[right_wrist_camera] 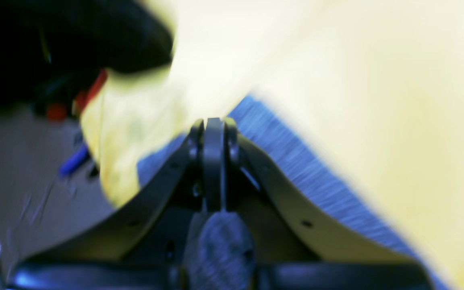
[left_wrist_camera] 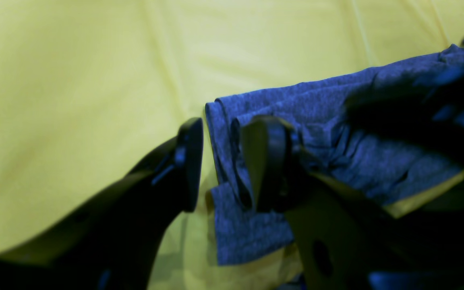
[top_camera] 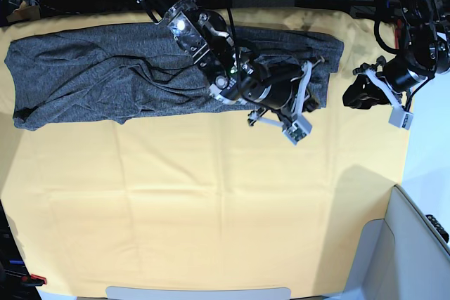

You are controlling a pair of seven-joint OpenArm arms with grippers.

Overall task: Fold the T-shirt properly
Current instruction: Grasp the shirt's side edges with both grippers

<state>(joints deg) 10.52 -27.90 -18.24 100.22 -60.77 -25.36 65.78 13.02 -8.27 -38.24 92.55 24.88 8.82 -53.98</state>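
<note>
**T-shirt banded along far edge, right gripper shut above it, left gripper part open**

We see the yellow-orange cloth (top_camera: 211,194) covering the whole work surface; its near half is bare fabric with light creases.

The T-shirt (top_camera: 105,75), heathered dark grey, lies as one long wrinkled band along the cloth's far edge. It runs from the far-left corner to short of the far-right corner. The left end is broader, the right end narrower and bunched.

The right arm (top_camera: 190,29) comes in from the far edge and reaches diagonally over the band toward its right end. The left arm (top_camera: 415,47) stands past the cloth's right edge.

The right gripper (right_wrist_camera: 214,161) has its pads pressed flat together. A wad of grey knit shows between the fingers just behind the pads. That view is motion-blurred, so we can't tell how much fabric, if any, the gripper has.

The left gripper (left_wrist_camera: 228,121) is part open and holds nothing. One finger (left_wrist_camera: 189,161) is over bare yellow cloth, just beside the shirt's folded edge. The other finger (left_wrist_camera: 266,161) is over the grey layers. The stacked fold edges lie in the gap between them.

In the base view that gripper (top_camera: 354,95) sits just off the band's right end, near the cloth's right edge.
</note>
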